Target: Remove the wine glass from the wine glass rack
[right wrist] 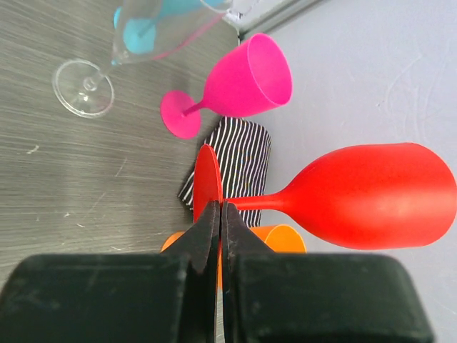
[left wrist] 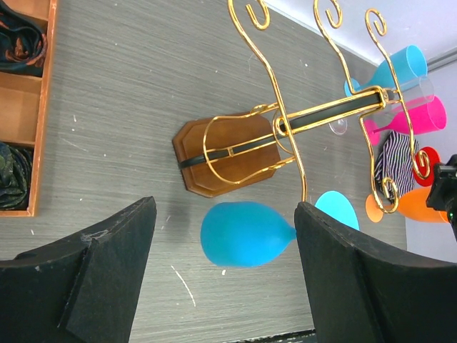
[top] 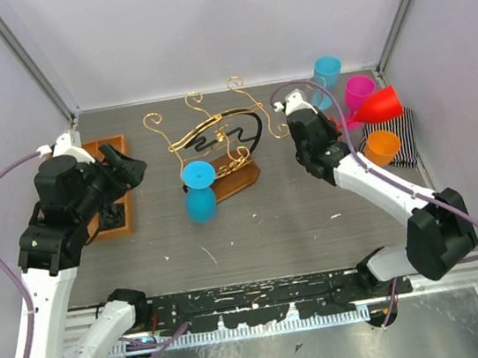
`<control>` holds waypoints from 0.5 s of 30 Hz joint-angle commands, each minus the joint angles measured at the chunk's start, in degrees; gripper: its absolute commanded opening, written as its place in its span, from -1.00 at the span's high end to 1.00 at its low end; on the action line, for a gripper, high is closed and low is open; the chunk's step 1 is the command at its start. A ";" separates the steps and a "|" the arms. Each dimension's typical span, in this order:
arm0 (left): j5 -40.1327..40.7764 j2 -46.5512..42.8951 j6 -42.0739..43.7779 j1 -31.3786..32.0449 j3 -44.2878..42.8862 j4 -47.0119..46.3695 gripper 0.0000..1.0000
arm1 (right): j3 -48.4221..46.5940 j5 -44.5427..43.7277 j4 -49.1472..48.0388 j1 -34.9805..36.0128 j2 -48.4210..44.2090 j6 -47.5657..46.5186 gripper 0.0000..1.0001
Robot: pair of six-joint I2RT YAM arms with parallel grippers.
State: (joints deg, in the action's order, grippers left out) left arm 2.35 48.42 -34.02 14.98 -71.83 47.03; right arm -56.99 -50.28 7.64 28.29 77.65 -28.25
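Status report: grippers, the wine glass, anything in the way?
Left gripper open, facing blue wine glass hanging on rack. Right gripper shut on red wine glass. No obstacle seen.

Grey table, pale walls

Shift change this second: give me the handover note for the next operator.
Left gripper: open, facing the blue wine glass, not touching it.
Right gripper: shut at the foot of the red wine glass; true grip uncertain.
Blue wine glass hangs by its foot on the wine glass rack.
Done: red glass is off the rack, by the pink wine glass and striped cloth.
Left: take the blue glass off.
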 commanded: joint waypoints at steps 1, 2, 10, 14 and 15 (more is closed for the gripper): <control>-0.79 -0.35 -0.50 -0.22 0.89 -1.04 -0.70 | 0.64 -5.43 -6.63 3.95 -4.20 -1.95 0.99; -0.89 -0.35 -0.56 -0.27 0.78 -1.06 -0.70 | 0.62 -6.01 -6.21 4.37 -4.42 -1.87 0.99; -0.77 -0.82 -0.30 -0.26 0.56 -0.77 -0.70 | 0.91 -8.04 -1.83 8.26 -8.53 -0.41 0.99; -2.25 -0.66 -1.41 -0.30 1.45 -2.28 -0.70 | -0.46 -9.56 1.50 11.51 -7.97 1.04 0.98; -2.61 -0.58 -1.71 -0.26 1.50 -2.55 -0.70 | -0.77 -10.17 2.30 12.20 -7.19 1.32 0.99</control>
State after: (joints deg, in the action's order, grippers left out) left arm 1.76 48.25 -34.68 14.98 -71.29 46.59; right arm -56.01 -56.84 7.84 37.78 70.72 -28.45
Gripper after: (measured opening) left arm 0.849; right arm 0.036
